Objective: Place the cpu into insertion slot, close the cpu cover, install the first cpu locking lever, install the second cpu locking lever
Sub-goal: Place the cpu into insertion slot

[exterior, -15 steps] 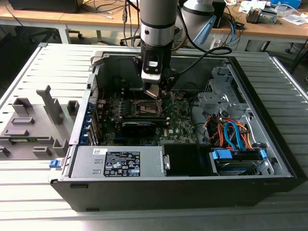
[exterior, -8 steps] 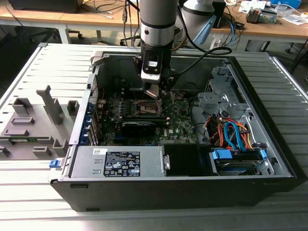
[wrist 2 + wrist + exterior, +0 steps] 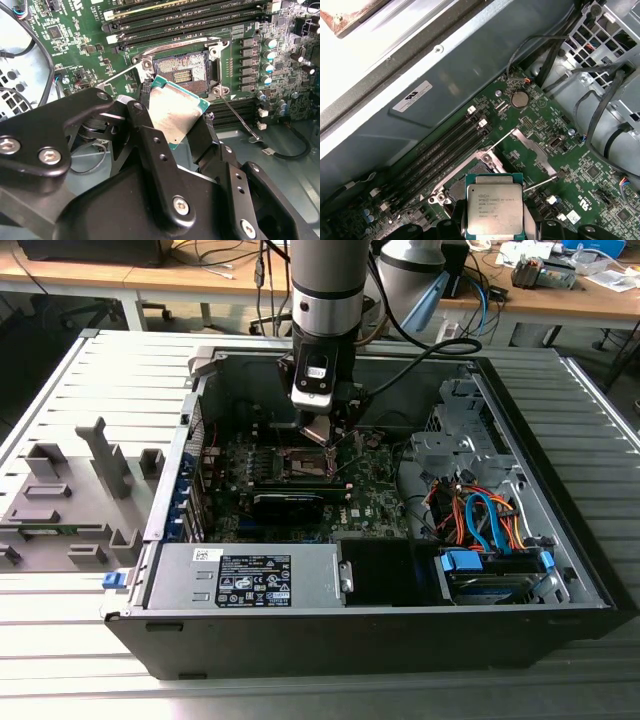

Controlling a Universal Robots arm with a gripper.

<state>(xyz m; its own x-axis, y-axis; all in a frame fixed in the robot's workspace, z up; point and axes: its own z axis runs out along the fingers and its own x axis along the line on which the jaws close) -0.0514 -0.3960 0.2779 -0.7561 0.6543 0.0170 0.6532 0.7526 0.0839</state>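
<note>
My gripper [image 3: 175, 122] is shut on the cpu [image 3: 176, 111], a flat square chip with a silvery top and a green edge, one black finger on each side. The cpu hangs tilted just above the insertion slot [image 3: 181, 70], a dark square socket with a metal rim on the green board. In the first wrist view the cpu [image 3: 494, 205] partly hides the slot [image 3: 456, 189]. The cpu cover [image 3: 532, 146] stands swung open beside the socket. A thin wire locking lever [image 3: 239, 119] sticks out, released. In the exterior view the gripper [image 3: 322, 436] hovers low over the board.
The open computer case [image 3: 560, 530] lies on a slatted table. Long black memory slots [image 3: 190, 15] run beside the socket. Orange and blue cables [image 3: 480, 520] and a drive bay fill the exterior view's right. A grey fixture [image 3: 70, 490] sits outside the case on the left.
</note>
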